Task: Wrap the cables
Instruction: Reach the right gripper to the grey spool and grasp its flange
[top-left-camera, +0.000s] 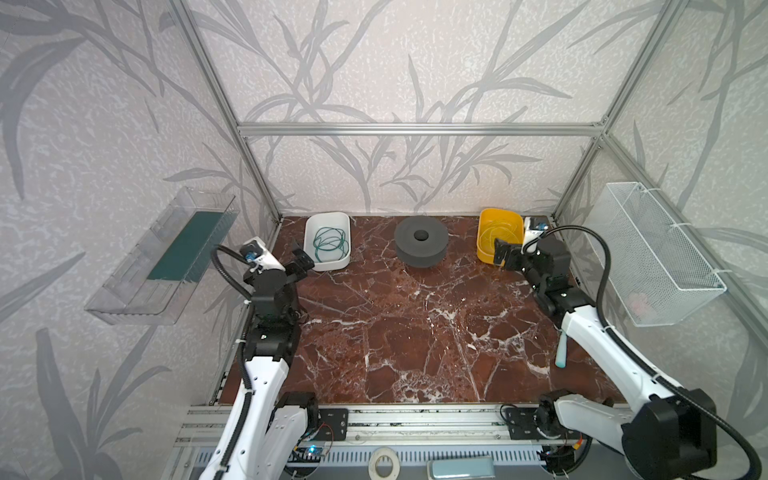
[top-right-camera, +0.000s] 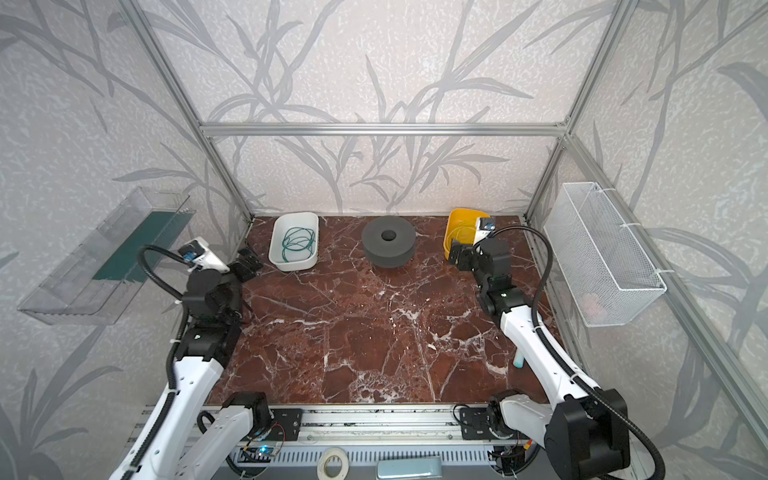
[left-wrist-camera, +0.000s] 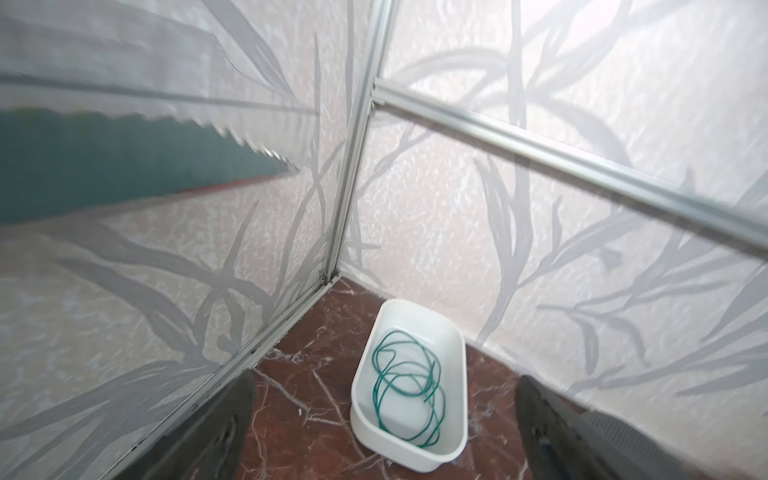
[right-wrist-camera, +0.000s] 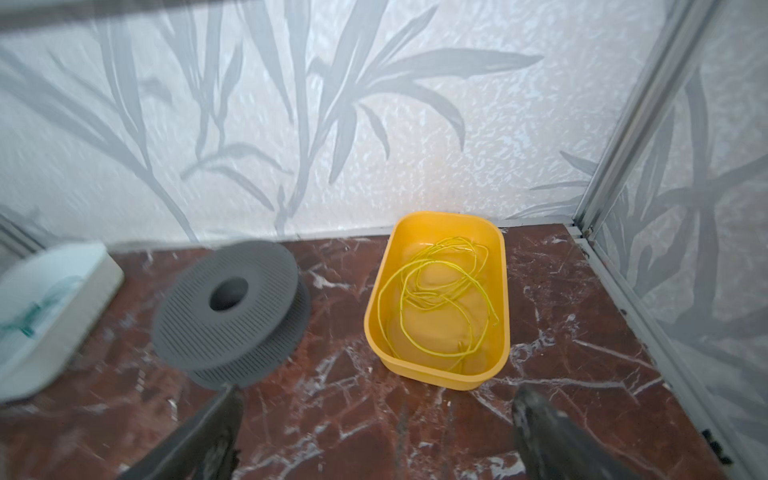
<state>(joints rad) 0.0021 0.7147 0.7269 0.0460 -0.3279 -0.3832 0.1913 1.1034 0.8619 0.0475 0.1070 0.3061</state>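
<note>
A thin dark green cable (top-left-camera: 329, 244) (top-right-camera: 297, 243) (left-wrist-camera: 405, 390) lies in loose loops inside a white tub (top-left-camera: 328, 266) (left-wrist-camera: 415, 457) at the back left. My left gripper (top-left-camera: 302, 261) (top-right-camera: 248, 264) (left-wrist-camera: 386, 376) hovers just left of that tub, open and empty. A thin yellow cable (right-wrist-camera: 432, 296) (top-left-camera: 496, 232) is coiled in a yellow tub (top-left-camera: 486, 253) (right-wrist-camera: 432, 376) at the back right. My right gripper (top-left-camera: 504, 252) (top-right-camera: 459, 255) (right-wrist-camera: 378, 392) hangs over the tub's near end, open and empty. Between the tubs a grey spool (top-left-camera: 419, 249) (top-right-camera: 388, 249) (right-wrist-camera: 232, 328) lies flat.
A clear plastic shelf (top-left-camera: 158, 257) hangs on the left wall and a white mesh basket (top-left-camera: 656, 253) on the right wall. A pale blue pen-like object (top-left-camera: 561, 353) lies by the right arm. A tape roll (top-left-camera: 384, 463) sits on the front rail. Aluminium posts frame the brown marble table (top-left-camera: 415, 332).
</note>
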